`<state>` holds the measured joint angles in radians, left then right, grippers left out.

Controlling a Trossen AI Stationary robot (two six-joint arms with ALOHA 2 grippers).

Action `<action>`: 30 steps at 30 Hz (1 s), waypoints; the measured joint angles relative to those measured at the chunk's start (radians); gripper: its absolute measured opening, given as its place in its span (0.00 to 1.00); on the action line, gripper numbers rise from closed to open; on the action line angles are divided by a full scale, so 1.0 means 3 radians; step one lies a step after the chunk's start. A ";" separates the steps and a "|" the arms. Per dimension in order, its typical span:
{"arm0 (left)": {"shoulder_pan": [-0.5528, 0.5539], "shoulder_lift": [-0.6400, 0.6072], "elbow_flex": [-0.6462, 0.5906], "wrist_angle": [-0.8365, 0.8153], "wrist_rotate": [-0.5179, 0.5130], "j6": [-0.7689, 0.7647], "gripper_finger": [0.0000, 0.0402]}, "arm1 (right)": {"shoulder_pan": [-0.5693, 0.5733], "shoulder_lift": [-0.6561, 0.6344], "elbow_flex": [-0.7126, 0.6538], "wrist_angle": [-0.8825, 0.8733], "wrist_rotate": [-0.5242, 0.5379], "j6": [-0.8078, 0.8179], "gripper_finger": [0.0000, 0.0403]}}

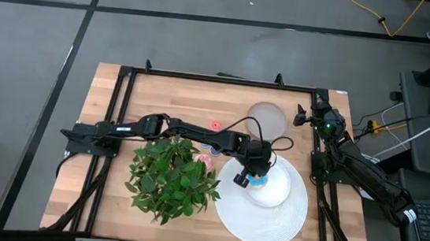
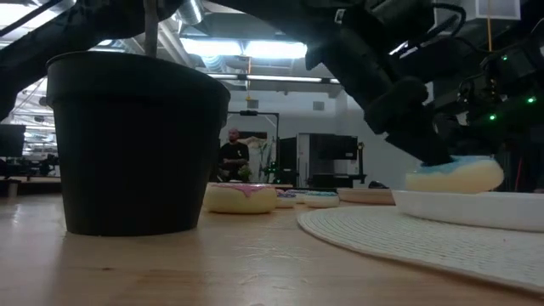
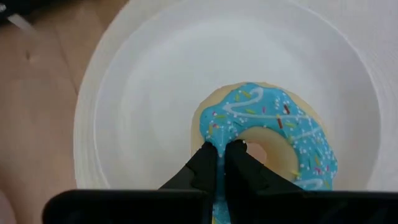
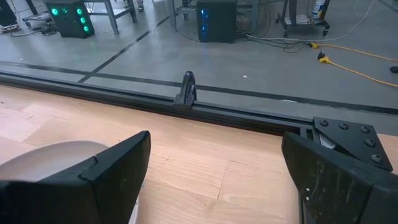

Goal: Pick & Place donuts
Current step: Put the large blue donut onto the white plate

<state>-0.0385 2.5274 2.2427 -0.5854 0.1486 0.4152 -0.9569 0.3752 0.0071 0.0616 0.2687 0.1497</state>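
The light blue iced donut [image 3: 280, 134] lies over the white plate [image 3: 149, 87], which stands on a round white woven mat [image 1: 262, 222]. My left gripper [image 3: 221, 148] reaches across the table to it and is shut on it. In the low view the blue donut [image 2: 455, 176] sits level at the plate's rim [image 2: 476, 208]. The pink donut [image 1: 206, 159] lies flat on the wood beside the plant. A tiny red ring [image 1: 215, 124] lies farther back. I see no brown donut. My right gripper [image 4: 214, 180] waits open at the table's far right corner. My left gripper pinches the blue donut's ring wall [image 3: 221, 127] between its two fingers, the fingertips close together near the edge of the hole. It comes slanting down from the table's left. The donut stays flat, icing up, over the plate.
A leafy green plant [image 1: 171, 176] in a black pot [image 2: 136, 144] stands left of the mat. The round grey dish [image 1: 267, 117] lies at the far side, near my right gripper. A few tiny rings [image 2: 321, 198] lie behind the pink donut [image 2: 242, 195]. A person stands in the room beyond.
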 joint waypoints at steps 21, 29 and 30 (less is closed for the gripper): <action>-0.0045 0.0007 0.0000 -0.0207 -0.0023 0.0084 0.05 | 0.0000 0.0000 0.0001 -0.0001 0.0000 0.0000 0.90; -0.0045 0.0007 0.0000 -0.0211 -0.0155 0.0139 0.20 | 0.0000 0.0000 0.0001 -0.0001 0.0000 -0.0001 0.90; -0.0046 0.0007 0.0000 -0.0209 -0.0192 0.0143 0.22 | 0.0000 0.0000 0.0000 -0.0001 0.0000 -0.0001 0.90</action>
<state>-0.0523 2.5294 2.2429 -0.6481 0.0911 0.4580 -0.9569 0.3752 0.0071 0.0612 0.2687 0.1494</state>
